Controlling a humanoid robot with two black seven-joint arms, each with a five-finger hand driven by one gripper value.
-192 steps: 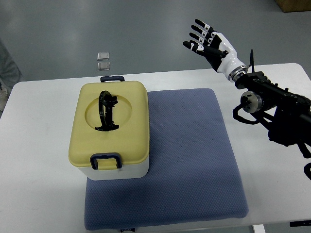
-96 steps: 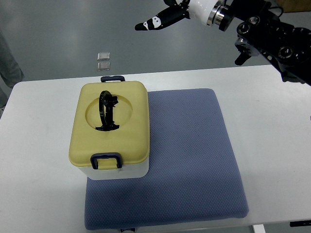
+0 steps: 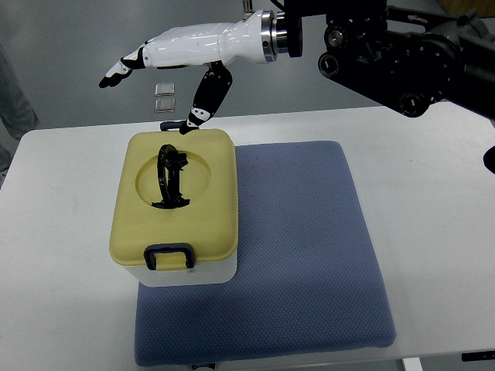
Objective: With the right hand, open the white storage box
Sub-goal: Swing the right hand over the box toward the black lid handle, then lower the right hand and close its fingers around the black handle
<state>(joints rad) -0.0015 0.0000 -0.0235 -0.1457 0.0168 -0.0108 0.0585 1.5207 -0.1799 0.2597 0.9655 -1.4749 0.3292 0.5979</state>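
Note:
The storage box (image 3: 174,270) has a white body and a closed yellow lid (image 3: 205,201) with a folded black handle (image 3: 170,179). It has a dark blue latch at the near side (image 3: 168,256) and another at the far side (image 3: 179,124). It stands on the left part of a blue mat (image 3: 302,255). My right hand (image 3: 158,77) is white with black fingertips, open and empty, stretched out flat above the box's far edge. Its thumb (image 3: 207,97) hangs down toward the far latch. The left arm is out of view.
The white table (image 3: 62,255) carries the mat. Two small clear squares (image 3: 165,96) lie on the grey floor beyond the table's far edge. My dark right forearm (image 3: 402,54) crosses the top right.
My right arm has swung from the far right to the left. The hand now reaches over the box's far edge. The box has not moved.

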